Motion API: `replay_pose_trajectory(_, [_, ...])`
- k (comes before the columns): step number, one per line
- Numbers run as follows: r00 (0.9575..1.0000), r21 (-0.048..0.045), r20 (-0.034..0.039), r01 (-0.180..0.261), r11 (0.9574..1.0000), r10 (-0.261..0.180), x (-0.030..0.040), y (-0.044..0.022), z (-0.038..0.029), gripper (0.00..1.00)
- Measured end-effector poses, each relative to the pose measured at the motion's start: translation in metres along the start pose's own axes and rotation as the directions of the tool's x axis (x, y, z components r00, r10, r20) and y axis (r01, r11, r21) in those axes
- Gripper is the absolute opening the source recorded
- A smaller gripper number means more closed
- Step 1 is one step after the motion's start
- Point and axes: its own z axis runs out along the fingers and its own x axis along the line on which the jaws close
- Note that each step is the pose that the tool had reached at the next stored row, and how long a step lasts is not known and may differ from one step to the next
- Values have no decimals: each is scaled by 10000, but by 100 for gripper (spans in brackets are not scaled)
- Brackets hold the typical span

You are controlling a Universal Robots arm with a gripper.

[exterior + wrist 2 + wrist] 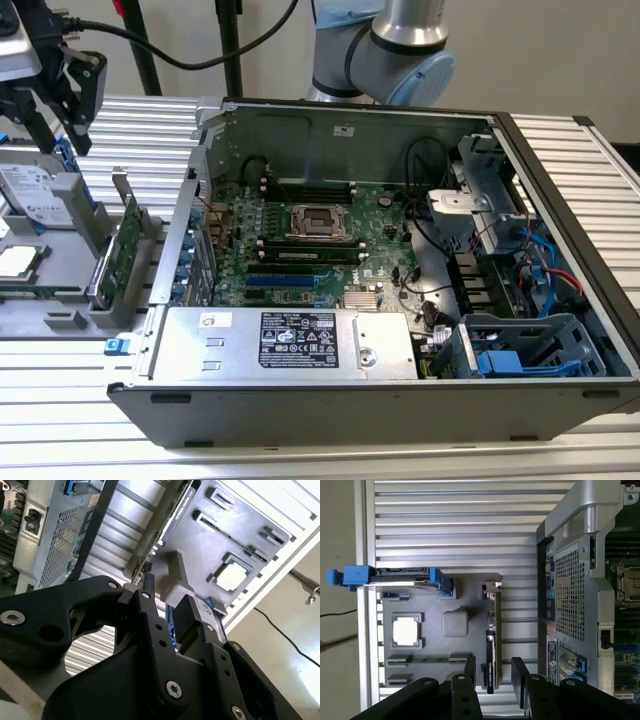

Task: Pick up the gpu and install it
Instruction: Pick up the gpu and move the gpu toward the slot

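Hovering high over the parts holder at the exterior view's far left, the gripper [55, 112] has its two black fingers [470, 669] parted with a clear gap and grips nothing. In the first wrist view that gap lines up over one end of the gpu [491, 645], though the exterior view shows the fingers well above the card and apart from it. The gpu [120, 250] stands upright on its long edge in a slot of the grey holder [435, 645], just beside the left wall of the open computer case [300, 405]. It shows a flat green circuit face toward the case, and its silver bracket rises at the far end. Seen edge-on from above it is a thin strip with a black cooler on one side. Farther left on the holder lie a square processor chip [406, 630] and a hard drive in a blue carrier [395, 577]. Inside the case sits the large green motherboard [300, 250], and everything rests on a ribbed aluminium table [455, 520].
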Motion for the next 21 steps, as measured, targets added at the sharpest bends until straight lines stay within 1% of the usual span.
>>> replay_pose_trajectory(21, [10000,-3,-2,67,10000,-67,0,-15,51,100])
